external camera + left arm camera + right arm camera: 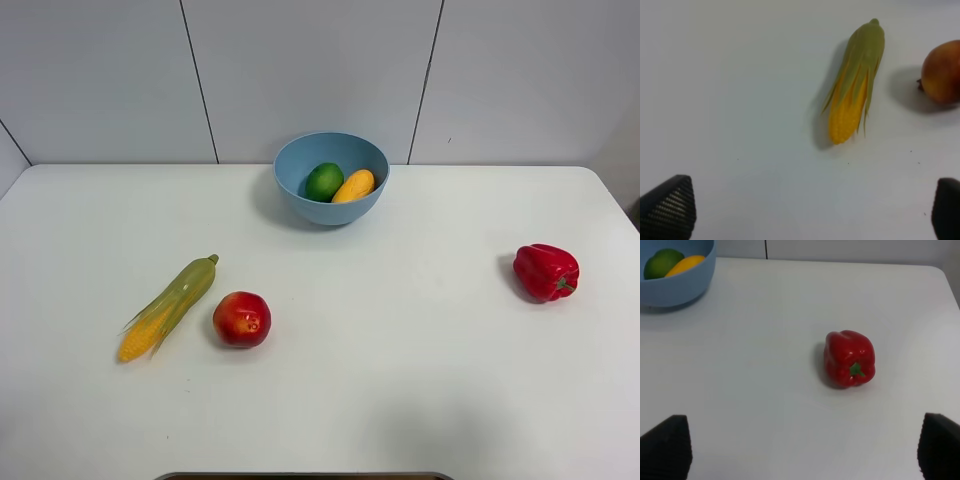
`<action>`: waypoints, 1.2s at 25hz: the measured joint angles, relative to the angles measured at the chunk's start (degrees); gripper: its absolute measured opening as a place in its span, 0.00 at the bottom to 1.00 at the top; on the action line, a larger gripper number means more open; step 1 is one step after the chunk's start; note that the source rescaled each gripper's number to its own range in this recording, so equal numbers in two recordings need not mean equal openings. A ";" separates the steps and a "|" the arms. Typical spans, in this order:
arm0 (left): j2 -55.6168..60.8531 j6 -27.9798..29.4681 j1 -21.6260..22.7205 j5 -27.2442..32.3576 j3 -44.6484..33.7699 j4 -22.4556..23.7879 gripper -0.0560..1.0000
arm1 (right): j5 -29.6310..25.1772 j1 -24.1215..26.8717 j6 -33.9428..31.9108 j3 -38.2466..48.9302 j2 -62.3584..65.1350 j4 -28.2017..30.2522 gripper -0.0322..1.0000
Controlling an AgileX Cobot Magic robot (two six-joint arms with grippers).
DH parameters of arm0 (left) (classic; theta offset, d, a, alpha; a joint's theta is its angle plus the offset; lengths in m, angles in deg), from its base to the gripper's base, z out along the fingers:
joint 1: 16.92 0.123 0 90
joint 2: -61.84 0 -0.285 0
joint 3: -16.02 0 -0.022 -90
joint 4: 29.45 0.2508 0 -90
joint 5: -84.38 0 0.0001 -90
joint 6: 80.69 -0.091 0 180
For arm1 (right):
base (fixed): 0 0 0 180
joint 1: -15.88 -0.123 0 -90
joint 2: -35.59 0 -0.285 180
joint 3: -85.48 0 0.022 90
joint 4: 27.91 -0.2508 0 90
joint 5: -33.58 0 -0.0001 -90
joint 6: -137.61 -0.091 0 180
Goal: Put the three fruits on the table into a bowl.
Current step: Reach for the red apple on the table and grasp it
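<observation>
A light-blue bowl (331,178) stands at the back middle of the white table (400,360). Inside it lie a green lime (324,181) and a yellow-orange mango-like fruit (353,186); the right wrist view shows the bowl (677,285) with the lime (660,261) and mango (685,264) too. A red apple (242,319) sits on the table front left, also at the edge of the left wrist view (942,72). My left gripper (812,212) is open above the table short of the corn. My right gripper (805,450) is open short of the pepper. Neither gripper shows in the high view.
A green-husked corn cob (168,307) lies just left of the apple, seen also in the left wrist view (854,85). A red bell pepper (545,271) sits on the right side of the table, and the right wrist view shows it (849,359) ahead of the fingers.
</observation>
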 joint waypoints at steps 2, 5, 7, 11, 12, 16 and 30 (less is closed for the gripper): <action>0.00 0.00 0.00 0.00 0.00 0.00 1.00 | 0.00 0.00 0.00 0.00 0.00 0.00 0.94; 0.00 0.00 0.00 0.00 0.00 0.00 1.00 | 0.00 0.00 0.00 0.00 0.00 0.00 0.94; 0.00 0.00 0.00 0.00 0.00 0.00 1.00 | 0.00 0.00 0.00 0.00 0.00 0.00 0.94; 0.00 0.00 0.00 0.00 0.00 0.00 1.00 | 0.00 0.00 0.00 0.00 0.00 0.00 0.94; 0.00 0.00 0.00 0.00 0.00 0.00 1.00 | 0.00 0.00 0.00 0.00 0.00 0.00 0.94; 0.00 0.00 0.00 0.00 0.00 0.00 1.00 | 0.00 0.00 0.00 0.00 0.00 -0.04 0.94; 0.00 0.00 0.00 0.00 0.00 -0.05 1.00 | 0.00 0.00 0.00 0.00 0.00 -0.04 0.94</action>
